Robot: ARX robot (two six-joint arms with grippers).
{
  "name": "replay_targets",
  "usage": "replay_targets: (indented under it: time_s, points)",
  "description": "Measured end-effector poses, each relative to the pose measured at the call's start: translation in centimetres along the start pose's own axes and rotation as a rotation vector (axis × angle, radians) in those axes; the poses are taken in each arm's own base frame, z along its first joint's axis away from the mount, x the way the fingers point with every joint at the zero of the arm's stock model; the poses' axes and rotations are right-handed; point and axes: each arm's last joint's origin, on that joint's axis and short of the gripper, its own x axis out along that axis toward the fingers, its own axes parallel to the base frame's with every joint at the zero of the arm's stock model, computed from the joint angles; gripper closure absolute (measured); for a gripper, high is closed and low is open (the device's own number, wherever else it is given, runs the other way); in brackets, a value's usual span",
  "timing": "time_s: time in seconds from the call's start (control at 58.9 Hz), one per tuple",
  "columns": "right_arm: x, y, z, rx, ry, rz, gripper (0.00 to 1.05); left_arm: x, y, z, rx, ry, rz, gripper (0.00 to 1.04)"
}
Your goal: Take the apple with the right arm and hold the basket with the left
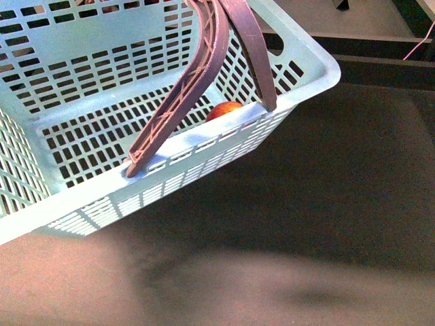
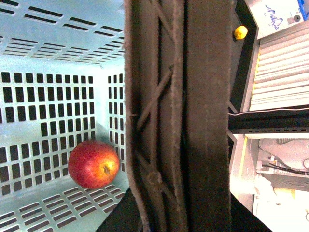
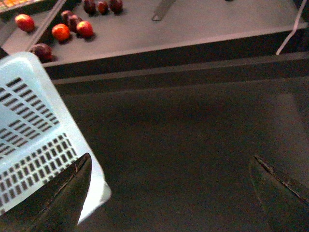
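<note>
Apple: loose in basket corner, below handles.
Right pincer: wide, empty, just beside basket.
Left pincer: closed on basket handles.
Risk: basket seemingly tilted, so apple could roll; handles obstructing reach.

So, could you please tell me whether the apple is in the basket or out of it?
In. The apple rests on the slotted floor of the basket near a corner; the front view shows it behind its wall.

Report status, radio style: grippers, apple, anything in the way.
Right gripper open, empty, beside basket corner. Left gripper closed on handles; handles fill its camera. Apple lying inside basket. Handles raised over the opening.
</note>
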Motion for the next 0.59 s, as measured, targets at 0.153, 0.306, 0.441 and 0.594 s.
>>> replay_targets:
  time_s: [0.153, 0.306, 0.441, 0.594]
  points:
    - [-0.6, -1.0, -2.2, -0.045, -0.001, -0.071, 0.09, 0.0, 0.0, 0.0, 0.000, 0.000, 0.000, 0.89]
    - [-0.9, -1.2, -3.5, -0.069, 0.005, -0.113, 0.09, 0.0, 0.0, 0.0, 0.000, 0.000, 0.000, 0.89]
    - [-0.9, -0.8, -3.5, -0.099, -0.015, -0.130, 0.09, 0.0, 0.0, 0.0, 0.000, 0.001, 0.000, 0.89]
    - [-0.9, -0.8, -3.5, -0.106, -0.015, -0.130, 0.09, 0.0, 0.0, 0.0, 0.000, 0.000, 0.000, 0.89]
